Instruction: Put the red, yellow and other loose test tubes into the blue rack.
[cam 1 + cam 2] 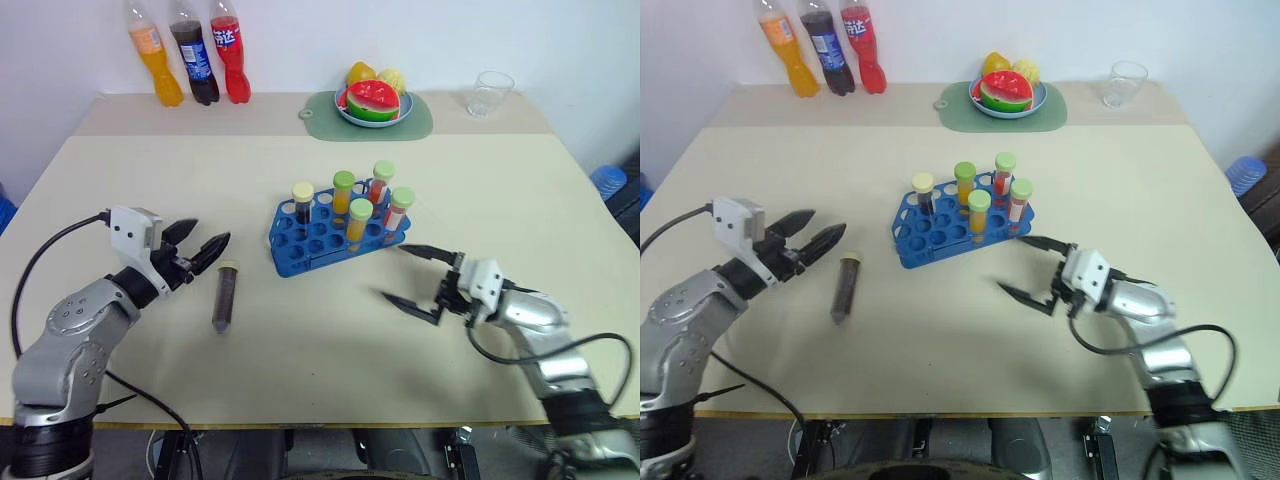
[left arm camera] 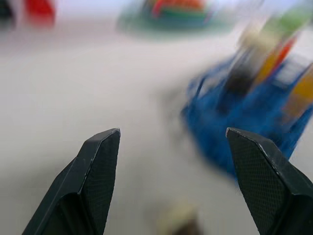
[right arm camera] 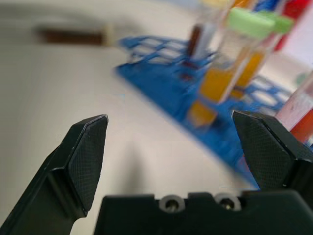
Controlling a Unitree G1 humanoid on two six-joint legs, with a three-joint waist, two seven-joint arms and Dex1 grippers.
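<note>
From the left eye view, a blue rack [image 1: 335,232] sits near the middle of the table [image 1: 300,350] and holds five upright tubes. One has a yellow cap and dark liquid [image 1: 302,202]. Two green-capped tubes hold orange liquid, one at the back [image 1: 343,192] and one at the front [image 1: 359,222]. Two green-capped tubes on the rack's right side hold red liquid, one behind [image 1: 381,181] and one nearer [image 1: 399,209]. The rest of the rack's holes stand empty. One loose tube [image 1: 225,295] with dark brown liquid and a pale cap lies flat on the table, left of the rack and apart from it. The left gripper [image 1: 198,244] hovers just beside that tube's cap end, fingers spread and holding nothing. The right gripper [image 1: 415,275] sits right of the rack, fingers wide apart and empty.

At the back edge stand three soda bottles [image 1: 196,55], orange, dark and red. A bowl [image 1: 373,104] of fruit rests on a green mat [image 1: 368,118], and an empty clear glass [image 1: 490,93] stands to its right.

The left wrist view shows two spread black fingertips [image 2: 98,166] with the blue rack blurred beyond them.

The right wrist view shows parted fingertips [image 3: 88,152], the rack with orange-filled tubes close by, and the loose tube lying far behind.
</note>
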